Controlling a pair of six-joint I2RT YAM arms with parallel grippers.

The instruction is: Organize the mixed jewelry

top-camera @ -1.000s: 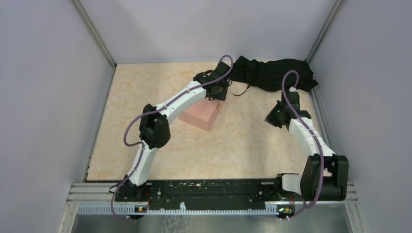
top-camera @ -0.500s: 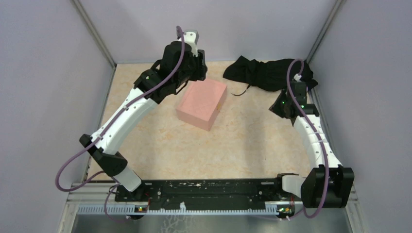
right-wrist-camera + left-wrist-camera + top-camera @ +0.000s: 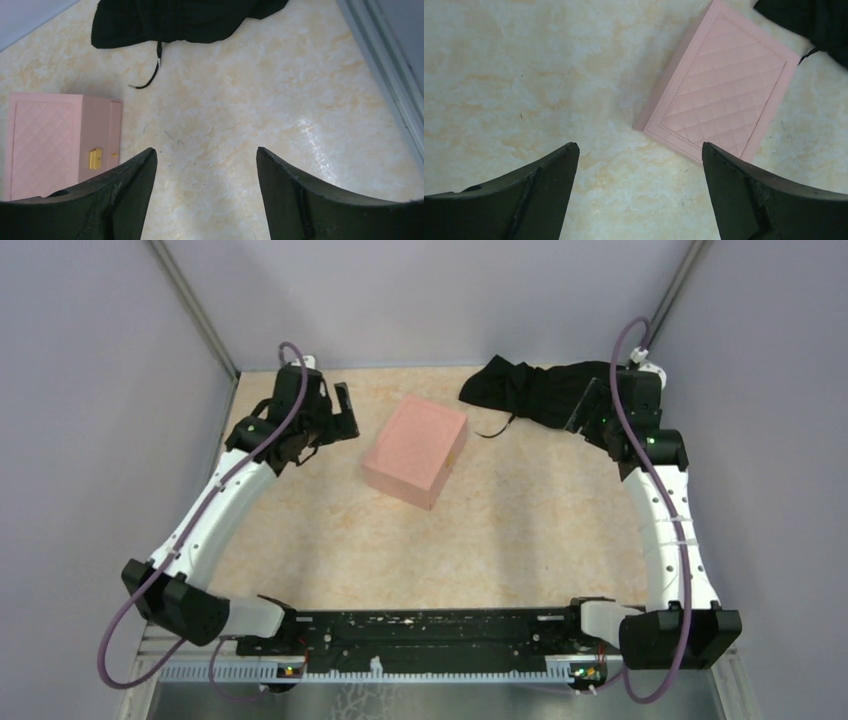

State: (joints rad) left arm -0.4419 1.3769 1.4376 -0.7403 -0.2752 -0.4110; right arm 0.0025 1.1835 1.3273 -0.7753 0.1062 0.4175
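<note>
No mixed jewelry shows in any view. The pink quilted box (image 3: 417,448) lies shut on the table's middle, also seen from the left wrist (image 3: 724,85) and the right wrist (image 3: 55,145), where its gold clasp (image 3: 95,158) faces me. My left gripper (image 3: 342,412) hovers left of the box, open and empty (image 3: 639,145), over bare table. My right gripper (image 3: 590,405) hangs at the back right beside the black cloth (image 3: 545,392), open with nothing between its fingers (image 3: 205,149).
The black cloth (image 3: 185,20) with a drawstring lies bunched against the back wall, right of centre (image 3: 809,20). Grey walls close in the table on three sides, with a metal rail (image 3: 385,75) along the right edge.
The left arm swung from over the box to its left and its jaws opened wide. The right arm drew back toward the right rear corner and its gripper went from shut to open.
</note>
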